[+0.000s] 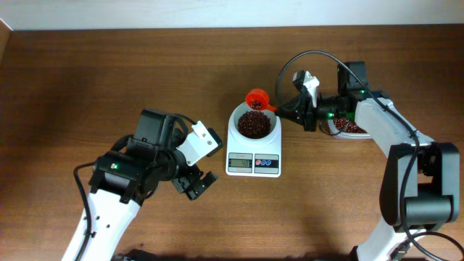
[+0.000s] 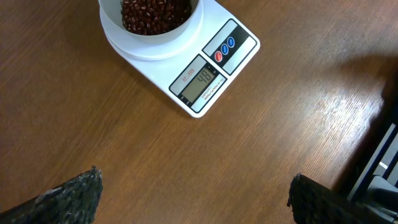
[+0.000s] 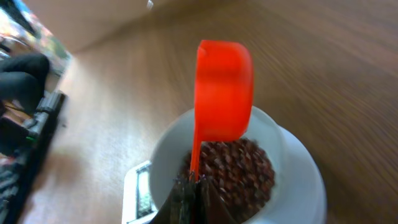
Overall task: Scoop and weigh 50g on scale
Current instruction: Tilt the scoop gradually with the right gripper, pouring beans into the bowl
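Two things matter here: the scale, standing mid-worktop, and the beans, small and dark red-brown, heaped in the scale's round white bowl. My right gripper has its jaws clamped together on the thin handle of an orange scoop. The scoop hangs tipped on its side over the bowl's far rim, just above the heap and, as far as I can tell, not touching it. I judge this to be the pouring step, late in the task, since the bowl already holds a good mound. More beans sit in a supply container, partly hidden at the right. My left gripper hovers over bare worktop near the scale's front left corner, jaws wide apart and holding nothing. The display shows digits I cannot read with confidence. Next I would need a clear reading of it. After that comes either a gentle tilt to trickle in a few more beans or a level lift away, to avoid overshooting.
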### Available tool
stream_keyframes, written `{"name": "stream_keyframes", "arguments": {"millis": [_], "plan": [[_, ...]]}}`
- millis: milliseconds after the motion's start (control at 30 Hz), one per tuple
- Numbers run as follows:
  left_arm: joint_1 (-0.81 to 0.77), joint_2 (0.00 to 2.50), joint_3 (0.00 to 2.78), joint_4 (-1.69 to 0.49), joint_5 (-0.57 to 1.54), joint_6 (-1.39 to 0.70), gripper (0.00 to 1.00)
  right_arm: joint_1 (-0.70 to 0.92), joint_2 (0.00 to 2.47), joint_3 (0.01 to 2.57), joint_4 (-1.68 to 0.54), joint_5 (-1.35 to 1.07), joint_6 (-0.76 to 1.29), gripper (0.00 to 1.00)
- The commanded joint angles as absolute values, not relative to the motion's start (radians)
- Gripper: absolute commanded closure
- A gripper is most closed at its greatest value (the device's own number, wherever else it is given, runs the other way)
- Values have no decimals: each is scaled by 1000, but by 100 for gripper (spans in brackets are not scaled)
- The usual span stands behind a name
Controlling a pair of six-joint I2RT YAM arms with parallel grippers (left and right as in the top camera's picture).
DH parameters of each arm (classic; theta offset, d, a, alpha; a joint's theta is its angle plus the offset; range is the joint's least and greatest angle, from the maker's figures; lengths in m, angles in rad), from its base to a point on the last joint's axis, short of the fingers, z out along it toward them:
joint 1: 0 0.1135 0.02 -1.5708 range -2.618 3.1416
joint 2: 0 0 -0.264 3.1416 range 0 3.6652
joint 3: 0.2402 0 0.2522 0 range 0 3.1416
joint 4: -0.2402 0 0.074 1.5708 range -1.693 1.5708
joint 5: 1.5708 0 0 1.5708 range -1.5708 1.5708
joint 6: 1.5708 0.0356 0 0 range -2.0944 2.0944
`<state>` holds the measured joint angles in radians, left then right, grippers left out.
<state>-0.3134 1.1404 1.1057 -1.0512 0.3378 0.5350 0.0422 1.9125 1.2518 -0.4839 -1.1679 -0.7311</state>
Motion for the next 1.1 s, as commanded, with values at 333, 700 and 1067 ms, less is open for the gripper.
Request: {"name": "stream_keyframes", "arguments": {"millis": [333,700,1067], "plan": [[-309,1130,1119,-1050,352,552,1,53,1903,1251,-482,-1151,-698,96],[-309,1130,1119,-1050,352,552,1,52,1903,1251,-482,-1264,-720,96],[-309,1130,1119,-1050,352,552,1,60,1904,1251,-466,-1137,-730,96]]}}
